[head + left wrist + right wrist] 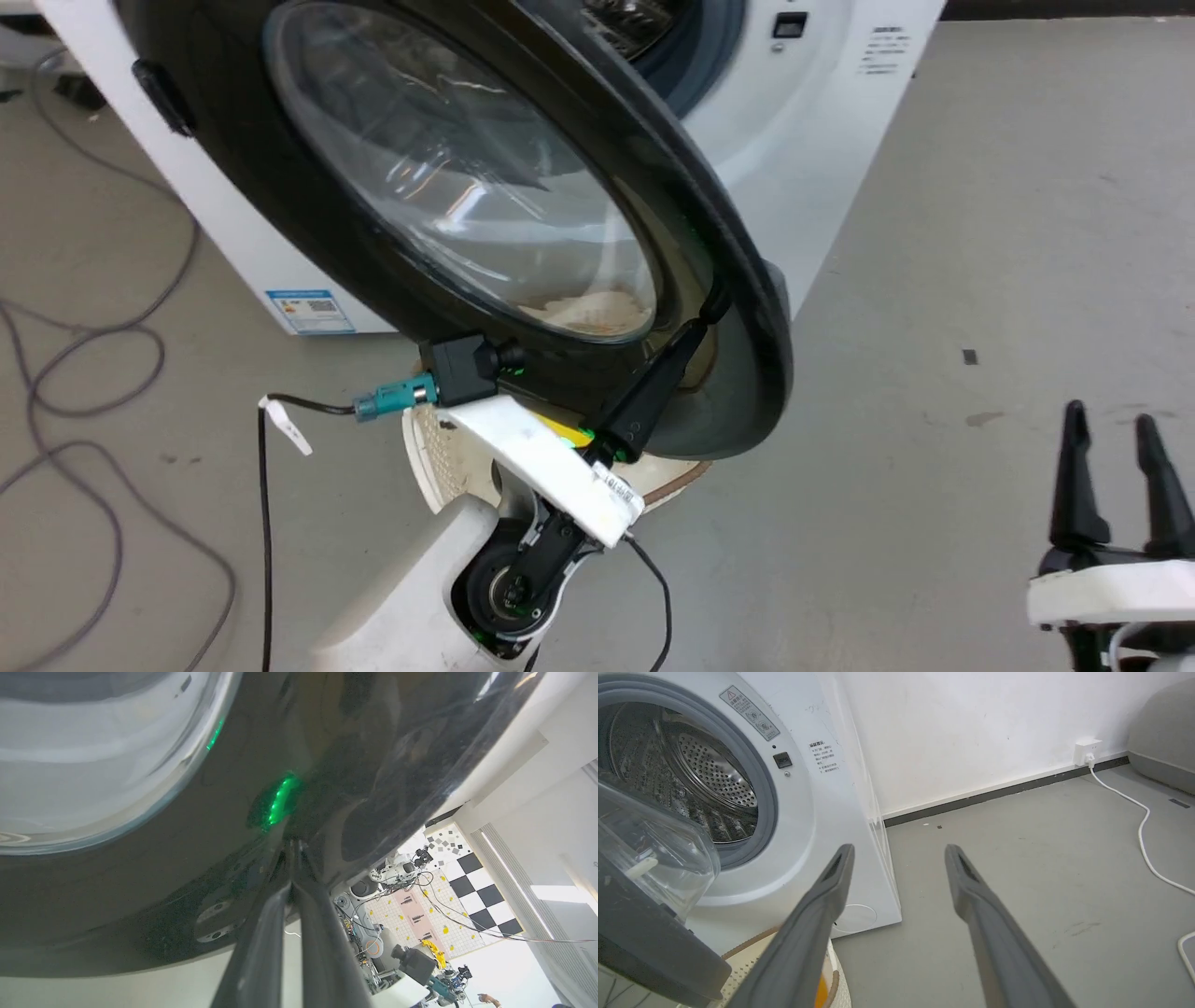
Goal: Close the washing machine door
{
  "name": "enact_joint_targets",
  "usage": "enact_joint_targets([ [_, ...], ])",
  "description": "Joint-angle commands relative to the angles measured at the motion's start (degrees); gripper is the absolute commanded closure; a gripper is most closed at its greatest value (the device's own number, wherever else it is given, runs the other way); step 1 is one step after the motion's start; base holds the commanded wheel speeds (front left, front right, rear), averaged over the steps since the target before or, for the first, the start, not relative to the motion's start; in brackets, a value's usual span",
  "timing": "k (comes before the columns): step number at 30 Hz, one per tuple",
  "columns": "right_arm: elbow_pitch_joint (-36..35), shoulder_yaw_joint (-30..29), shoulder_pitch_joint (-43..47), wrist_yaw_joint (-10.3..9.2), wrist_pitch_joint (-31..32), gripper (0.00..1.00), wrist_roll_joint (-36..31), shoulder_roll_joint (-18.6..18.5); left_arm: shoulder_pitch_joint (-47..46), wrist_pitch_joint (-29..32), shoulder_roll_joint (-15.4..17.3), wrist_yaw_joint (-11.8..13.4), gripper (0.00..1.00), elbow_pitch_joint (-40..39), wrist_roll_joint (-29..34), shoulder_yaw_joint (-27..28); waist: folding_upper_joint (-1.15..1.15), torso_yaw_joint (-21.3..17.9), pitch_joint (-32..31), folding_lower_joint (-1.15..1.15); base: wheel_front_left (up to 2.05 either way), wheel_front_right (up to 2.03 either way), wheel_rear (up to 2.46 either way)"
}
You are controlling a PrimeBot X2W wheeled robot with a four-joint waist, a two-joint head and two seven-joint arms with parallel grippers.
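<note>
Pressing the washing machine door [448, 177] shut is the step in hand, as I judge it. The door stands partly open, swung out from the washing machine [794, 168], free edge toward your right and the steel drum exposed behind it.

Your left gripper [714, 303] has its jaws drawn together with nothing between them. The tips are set against the glossy black rim on the outer face, low and near the free edge. In the left wrist view, the left gripper [294, 851] meets its own reflection on the door [140, 872], so contact appears made.

Your right gripper [1111, 418] hangs well apart at the lower right, jaws wide and holding nothing. From its own wrist, the right gripper [899, 851] looks past the door [649, 933] at the washing machine [803, 826].

Next move, in my view: open the left gripper and draw it back off the door, leaving the door open. That smooth surface invites slipping.

Note the cream basket [434, 457] on the floor beneath the door; I cannot confirm it clears the swing. Latching likely needs a firm final push.
</note>
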Motion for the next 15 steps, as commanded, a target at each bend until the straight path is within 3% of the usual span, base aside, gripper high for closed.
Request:
enact_joint_targets([
  [1, -0.45, 1.19, -0.05, -0.04, -0.26, 0.0, 0.89, 0.01, -1.11, -1.49, 1.27, -0.26, 1.0, 0.79, -0.63, -1.47, 0.0, -0.35, -0.41, 0.0, 0.0, 0.0, 0.0],
  [5, -0.83, 2.74, 0.52, -0.04, -0.26, 0.0, 2.06, 0.01, -1.68, -3.74, 2.84, -0.26, 1.0, 2.25, 0.16, -3.94, 0.0, -0.12, -1.23, 0.0, 0.0, 0.0, 0.0],
  [6, -1.09, 3.06, 0.75, -0.04, -0.26, 0.0, 2.11, 0.01, -1.95, -4.72, 3.4, -0.26, 0.87, 2.98, 1.02, -4.88, 0.0, 0.02, -1.56, 0.0, 0.0, 0.0, 0.0],
  [7, -1.34, 3.32, 0.95, -0.04, -0.26, 0.0, 2.14, 0.01, -2.23, -5.95, 4.0, -0.26, 0.31, 3.79, 2.21, -5.8, 0.0, 0.18, -1.88, 0.0, 0.0, 0.0, 0.0],
  [8, -1.56, 3.35, 1.1, -0.04, -0.26, 0.0, 2.2, 0.01, -2.44, -7.22, 4.55, -0.26, 0.0, 4.66, 3.57, -6.56, 0.0, 0.39, -2.24, 0.0, 0.0, 0.0, 0.0],
  [13, -2.33, 2.62, 1.25, -0.04, -0.26, 0.0, 1.87, 0.01, -3.38, -10.75, 6.39, 0.12, 0.0, 11.08, 15.6, -6.72, 0.0, 1.71, -3.89, 0.0, 0.0, 0.0, 0.0],
  [15, -2.8, 2.2, 1.11, -0.04, -0.26, 0.0, 1.16, 0.01, -3.39, -10.86, 5.73, 2.99, 0.0, 11.47, 23.24, -2.08, 0.0, 2.39, -4.27, 0.0, 0.0, 0.0, 0.0],
])
